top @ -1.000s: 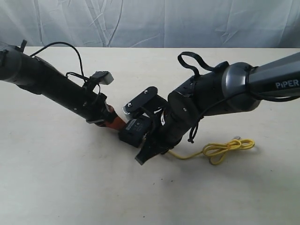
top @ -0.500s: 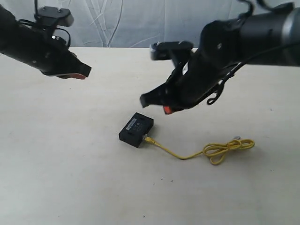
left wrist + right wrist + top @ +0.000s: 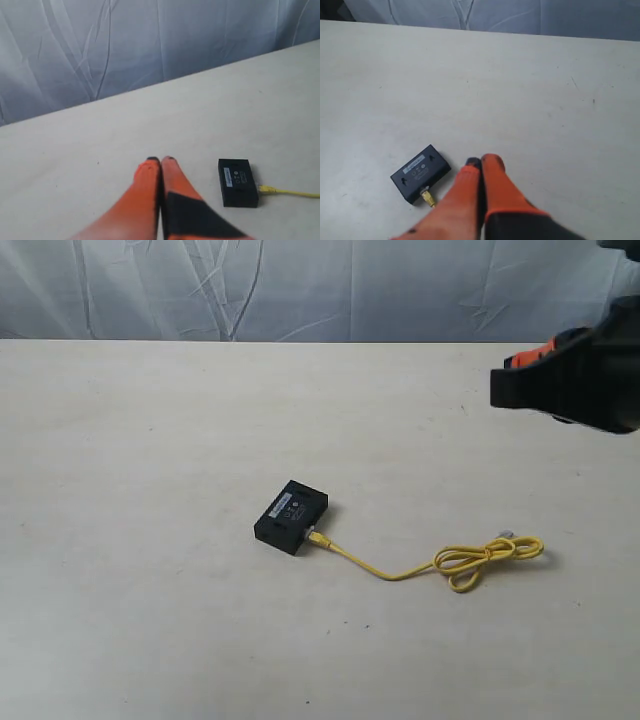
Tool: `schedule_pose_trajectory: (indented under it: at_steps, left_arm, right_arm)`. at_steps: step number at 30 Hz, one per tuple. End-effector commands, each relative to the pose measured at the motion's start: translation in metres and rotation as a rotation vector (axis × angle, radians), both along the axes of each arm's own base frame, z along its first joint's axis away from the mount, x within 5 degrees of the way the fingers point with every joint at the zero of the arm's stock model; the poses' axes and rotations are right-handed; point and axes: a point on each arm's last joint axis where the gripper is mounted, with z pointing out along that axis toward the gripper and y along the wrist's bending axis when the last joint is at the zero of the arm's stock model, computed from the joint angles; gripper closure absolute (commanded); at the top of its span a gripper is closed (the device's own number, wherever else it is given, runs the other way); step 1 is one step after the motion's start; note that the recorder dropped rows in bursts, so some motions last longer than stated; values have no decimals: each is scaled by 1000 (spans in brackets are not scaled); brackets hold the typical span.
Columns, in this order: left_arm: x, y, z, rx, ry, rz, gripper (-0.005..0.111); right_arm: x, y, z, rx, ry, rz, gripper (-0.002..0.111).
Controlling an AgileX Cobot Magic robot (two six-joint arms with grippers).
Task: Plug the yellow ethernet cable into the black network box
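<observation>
Matte beige tabletop [image 3: 150, 640]; flat black box [image 3: 291, 516], looped yellow cable [image 3: 438, 561]

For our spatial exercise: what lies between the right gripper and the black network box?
Only bare table; the right wrist view shows it between right gripper and the black network box.

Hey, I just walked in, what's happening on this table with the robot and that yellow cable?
Nothing is being handled right now. The yellow ethernet cable lies on the table with one plug at the side of the black network box, seemingly plugged in. Its other end is bundled in a loop. The left pincer and right pincer are both shut, empty, and raised clear of the box.
</observation>
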Motion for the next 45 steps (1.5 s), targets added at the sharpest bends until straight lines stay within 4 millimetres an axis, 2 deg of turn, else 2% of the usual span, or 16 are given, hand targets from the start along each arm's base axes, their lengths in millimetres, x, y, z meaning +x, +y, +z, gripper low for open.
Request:
schedule_pose_trajectory:
  at_steps: [1, 10, 16, 19, 22, 30, 34, 41, 45]
  left_arm:
    - [-18, 4, 6, -20, -98, 2, 107]
    - [-20, 5, 7, -22, -117, 3, 107]
    - [-20, 5, 7, -33, -116, 3, 107]
    - [-20, 5, 8, -34, -118, 4, 107]
    - [-20, 5, 8, -34, -118, 4, 107]
    - [-20, 5, 8, -32, -118, 4, 107]
    - [-20, 5, 8, -32, -118, 4, 107]
    - [-20, 5, 8, -32, -118, 4, 107]
    - [-20, 5, 8, -32, -118, 4, 107]
  right_arm:
    - [-23, -13, 6, 12, -37, -2, 108]
    - [-34, -18, 15, 41, -93, -4, 108]
    - [-63, -31, 29, 132, -196, -6, 108]
    - [-81, -45, 29, 84, -311, -16, 108]
    - [-98, -61, 15, 63, -364, -94, 108]
    - [-128, -84, -49, -27, -431, -278, 108]
    - [-132, -85, -70, -13, -422, -286, 108]
    - [-132, -85, -86, -26, -409, -285, 108]
    - [-129, -85, -107, -44, -349, -282, 108]
